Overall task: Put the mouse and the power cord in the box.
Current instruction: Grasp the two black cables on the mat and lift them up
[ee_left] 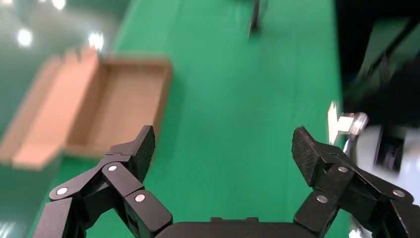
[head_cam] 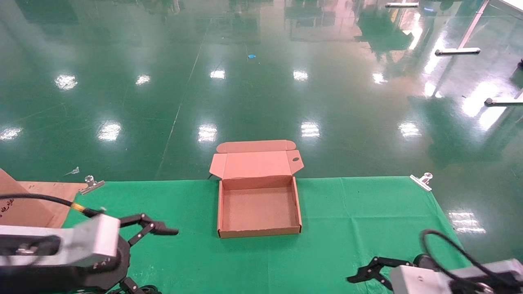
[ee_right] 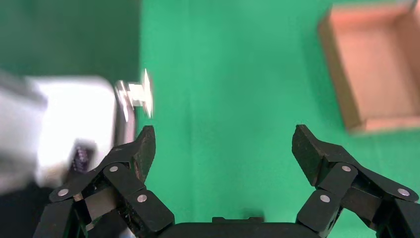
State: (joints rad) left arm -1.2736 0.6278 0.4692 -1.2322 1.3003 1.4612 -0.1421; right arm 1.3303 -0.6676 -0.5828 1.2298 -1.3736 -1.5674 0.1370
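The box [head_cam: 259, 209] is a shallow brown cardboard mailer, open and empty, at the middle of the green cloth [head_cam: 359, 220], with its lid [head_cam: 255, 163] folded back over the far edge. It also shows in the left wrist view, box [ee_left: 124, 101], and in the right wrist view, box [ee_right: 381, 74]. The mouse is out of view, and the power cord shows only in part at the near left edge. My left gripper [ee_left: 223, 144] hovers open over bare cloth at the near left, one finger [head_cam: 157, 228] pointing toward the box. At the near right my right gripper [ee_right: 223, 141] is open too, its finger [head_cam: 367, 272] low over the cloth.
Metal binder clips [head_cam: 91, 183] [head_cam: 422, 181] pin the cloth at its far corners. A larger brown board with dark print [head_cam: 24, 204] lies at the far left. Beyond the table's far edge is glossy green floor with metal stand feet [head_cam: 457, 51] at the right.
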